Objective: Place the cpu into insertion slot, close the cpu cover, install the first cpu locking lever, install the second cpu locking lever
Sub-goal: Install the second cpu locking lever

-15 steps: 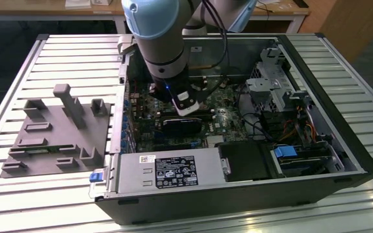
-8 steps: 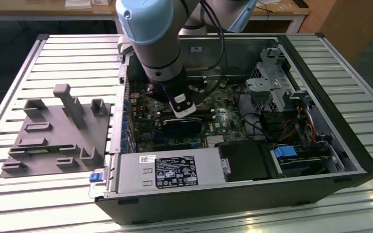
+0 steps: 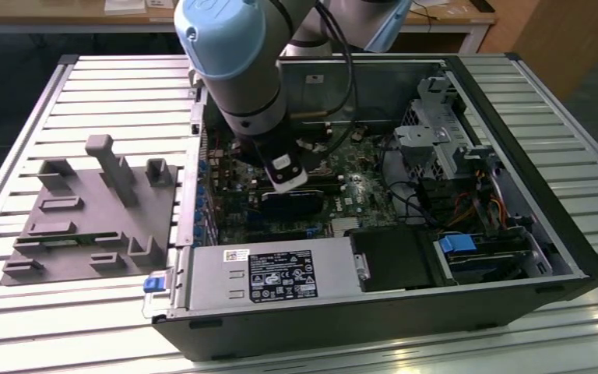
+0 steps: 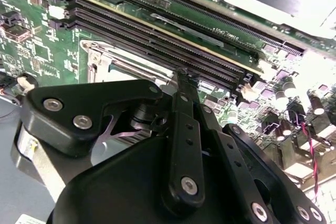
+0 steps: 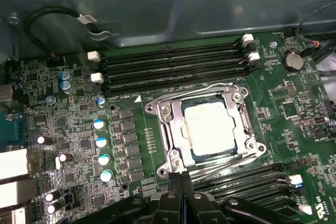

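Hanging over the green board (image 5: 79,129) inside the open computer case (image 3: 548,234), the claw (image 5: 181,203) is seen with its black fingers (image 5: 176,195) pressed together, and nothing is held in them. Just past the fingertips, the cpu (image 5: 210,127) is seen lying flat in the insertion slot (image 5: 202,157), near the middle of the board. The cpu cover (image 5: 173,124) is laid down around the chip, so the silvery top is seen through its square hole. Thin wire levers (image 5: 220,167) are seen along the edges of the cover. Long black memory slots (image 5: 173,69) are lined up beside the socket. In the exterior view, a grey power box (image 3: 268,276) is set at the case's near edge, and a grey tray of holders (image 3: 91,218) is laid on the slatted table (image 3: 29,327) by the case.
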You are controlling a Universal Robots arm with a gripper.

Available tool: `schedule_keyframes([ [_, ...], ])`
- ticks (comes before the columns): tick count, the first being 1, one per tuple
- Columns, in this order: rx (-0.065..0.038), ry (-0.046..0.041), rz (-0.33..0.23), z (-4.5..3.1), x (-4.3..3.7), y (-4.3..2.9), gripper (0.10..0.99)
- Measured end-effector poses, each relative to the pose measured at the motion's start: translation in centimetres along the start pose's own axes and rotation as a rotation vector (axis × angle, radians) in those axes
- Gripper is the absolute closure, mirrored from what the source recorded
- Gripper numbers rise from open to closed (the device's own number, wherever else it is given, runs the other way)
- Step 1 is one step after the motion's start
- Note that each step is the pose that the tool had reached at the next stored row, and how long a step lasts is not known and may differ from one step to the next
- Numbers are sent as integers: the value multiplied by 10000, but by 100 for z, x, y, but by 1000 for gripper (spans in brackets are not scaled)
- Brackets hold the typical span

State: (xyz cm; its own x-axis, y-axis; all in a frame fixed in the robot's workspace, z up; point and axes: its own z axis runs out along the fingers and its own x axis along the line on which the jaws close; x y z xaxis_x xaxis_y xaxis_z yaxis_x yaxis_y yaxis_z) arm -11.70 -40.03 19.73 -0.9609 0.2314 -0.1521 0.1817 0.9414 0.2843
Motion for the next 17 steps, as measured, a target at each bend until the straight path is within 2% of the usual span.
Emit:
schedule_keyframes([
  [5,-150,-2,23,22,9,-7,984],
  [11,-181,0,28,40,15,-14,984],
  [17,-187,-1,29,19,5,-43,984],
])
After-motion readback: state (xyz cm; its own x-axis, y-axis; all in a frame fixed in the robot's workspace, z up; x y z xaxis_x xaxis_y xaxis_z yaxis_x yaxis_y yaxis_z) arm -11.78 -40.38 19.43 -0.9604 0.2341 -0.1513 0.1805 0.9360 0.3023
